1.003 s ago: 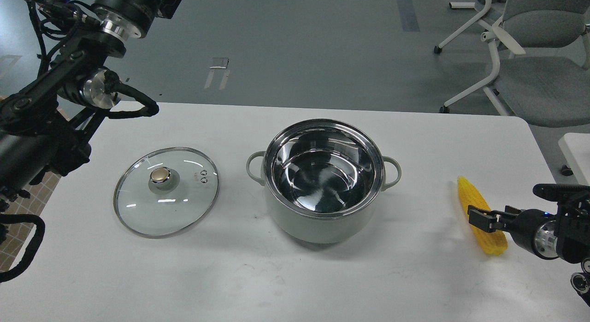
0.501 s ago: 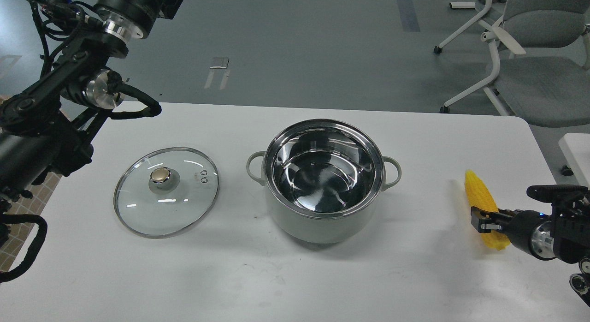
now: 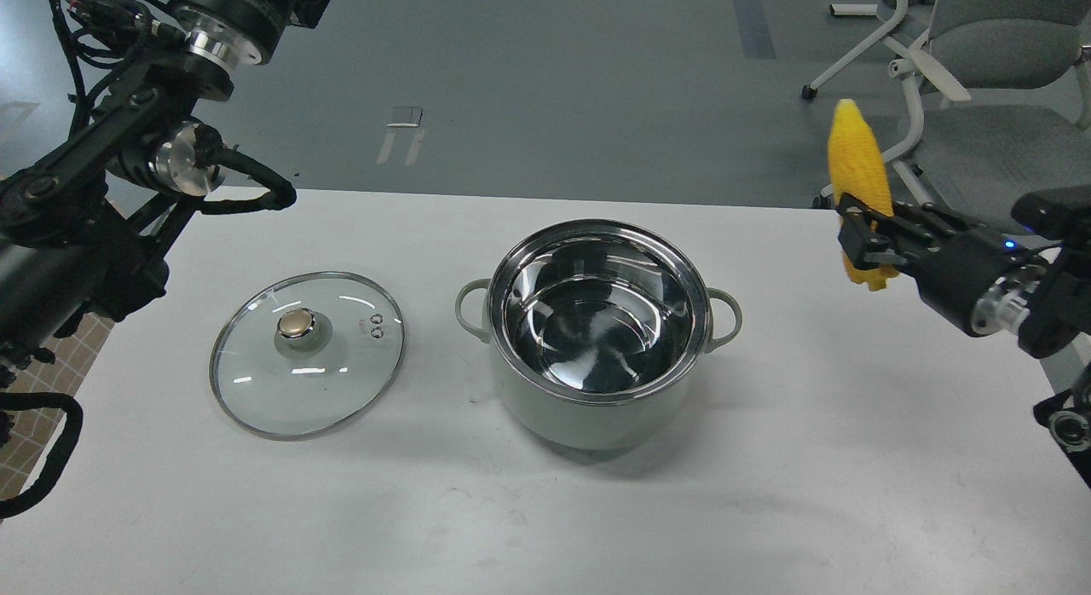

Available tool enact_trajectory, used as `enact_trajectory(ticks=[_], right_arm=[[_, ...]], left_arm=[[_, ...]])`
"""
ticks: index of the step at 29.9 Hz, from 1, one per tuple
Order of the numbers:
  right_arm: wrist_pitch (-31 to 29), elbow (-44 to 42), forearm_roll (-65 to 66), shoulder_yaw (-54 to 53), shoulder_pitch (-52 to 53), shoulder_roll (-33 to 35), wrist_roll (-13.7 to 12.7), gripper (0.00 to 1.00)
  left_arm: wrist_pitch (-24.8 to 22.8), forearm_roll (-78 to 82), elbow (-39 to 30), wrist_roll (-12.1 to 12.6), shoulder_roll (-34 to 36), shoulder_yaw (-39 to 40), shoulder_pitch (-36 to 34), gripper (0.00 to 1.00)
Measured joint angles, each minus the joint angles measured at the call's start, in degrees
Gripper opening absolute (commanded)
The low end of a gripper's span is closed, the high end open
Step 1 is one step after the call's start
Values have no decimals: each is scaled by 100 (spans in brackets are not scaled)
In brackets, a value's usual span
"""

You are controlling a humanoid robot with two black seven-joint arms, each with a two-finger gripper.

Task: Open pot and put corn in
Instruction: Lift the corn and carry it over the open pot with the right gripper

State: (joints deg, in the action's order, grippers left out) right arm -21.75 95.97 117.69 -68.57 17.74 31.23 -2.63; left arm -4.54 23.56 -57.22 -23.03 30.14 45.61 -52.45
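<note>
The pale grey-green pot (image 3: 588, 418) stands open in the middle of the white table, its shiny steel inside empty. Its glass lid (image 3: 341, 382) with a gold knob lies flat on the table to the pot's left. My right gripper (image 3: 862, 237) is shut on the lower part of the yellow corn (image 3: 857, 156). It holds the cob nearly upright in the air, to the right of the pot and above rim height. My left arm (image 3: 128, 143) is raised at the far left, away from the lid; its far end runs off the top edge and no fingers show.
The white table (image 3: 767, 493) ends beneath my right arm. Grey office chairs (image 3: 997, 83) stand on the floor behind the table's right corner. A black cable loop (image 3: 256, 199) hangs from my left arm over the table's back left edge.
My right gripper has lifted the corn off the table at the right and raised it up and slightly back. The cob now stands nearly upright. The left arm has barely moved.
</note>
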Motion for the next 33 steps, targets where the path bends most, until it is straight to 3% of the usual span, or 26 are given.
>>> enact_trajectory(ticks=[9, 17, 19, 20, 21, 25, 29, 32, 33], right_arm=[[-102, 47, -2, 2410, 1493, -831, -193, 0], [-445, 36, 24, 3053, 1651, -907, -235, 0], [-483, 47, 25, 3065, 1653, -812, -233, 12], [-490, 48, 27, 3066, 1653, -771, -231, 28], [-494, 48, 31, 3066, 1653, -733, -230, 34], [-490, 47, 31, 3062, 1653, -687, -216, 37], [-481, 26, 29, 3054, 1640, -730, -211, 61], [-480, 6, 29, 3054, 1637, -747, -211, 99], [-480, 2, 29, 3054, 1637, -754, -211, 99]], left_arm=[[-3, -17, 5, 3, 90, 0, 0, 97], [-5, -18, 7, -5, 121, 9, 0, 97], [-8, -14, 7, -7, 124, 9, 0, 97], [-8, -11, 6, -7, 124, 9, 0, 97], [-8, -8, 7, -7, 123, 9, 0, 97], [-7, 2, 6, -9, 102, 38, 6, 97], [-4, 2, 1, -9, 111, 51, 4, 97], [-4, 2, -13, -9, 128, 53, -16, 97], [-5, 2, -18, -9, 141, 53, -17, 97]])
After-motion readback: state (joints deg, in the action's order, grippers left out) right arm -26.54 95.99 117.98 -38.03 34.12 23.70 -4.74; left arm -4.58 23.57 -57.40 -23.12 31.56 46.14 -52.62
